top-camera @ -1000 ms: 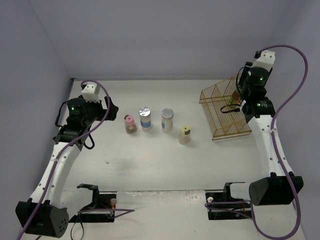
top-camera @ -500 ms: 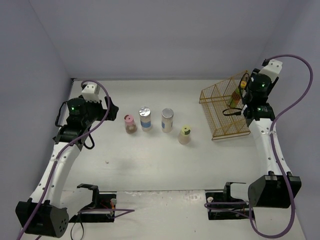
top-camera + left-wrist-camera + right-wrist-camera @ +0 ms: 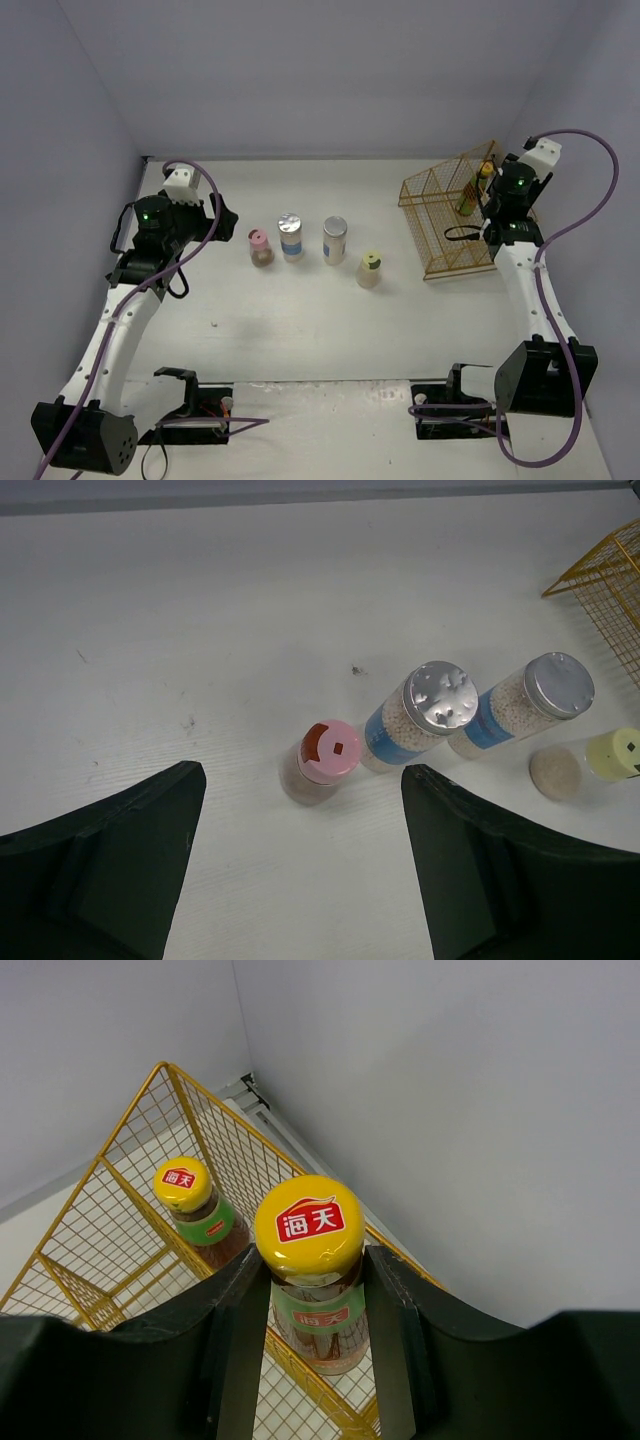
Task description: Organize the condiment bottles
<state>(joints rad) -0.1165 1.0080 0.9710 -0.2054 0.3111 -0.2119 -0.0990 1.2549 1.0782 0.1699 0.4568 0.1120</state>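
My right gripper (image 3: pixel 312 1295) is shut on a slim dark yellow-capped sauce bottle (image 3: pixel 310 1235). It holds the bottle upright at the wall-side edge of the gold wire basket (image 3: pixel 120 1220), the lower part showing through the mesh. The second sauce bottle (image 3: pixel 195 1210) stands in the basket behind it. In the top view the right gripper (image 3: pixel 490 200) is over the basket's far right corner (image 3: pixel 440 185). The pink-lidded jar (image 3: pixel 259 247), two silver-lidded jars (image 3: pixel 291 236) (image 3: pixel 334 239) and the yellow-green-lidded jar (image 3: pixel 369 268) stand in a row mid-table. My left gripper (image 3: pixel 300 810) is open and empty above the pink-lidded jar (image 3: pixel 322 760).
The side wall (image 3: pixel 480 1110) is close behind the basket and the right arm. The back wall (image 3: pixel 320 90) bounds the table's far edge. Both arm bases and cable brackets (image 3: pixel 190 400) sit at the near edge.
My right arm has shifted a little toward the front, carrying the sauce bottle along the basket's right side. The left arm and the four jars have not moved.
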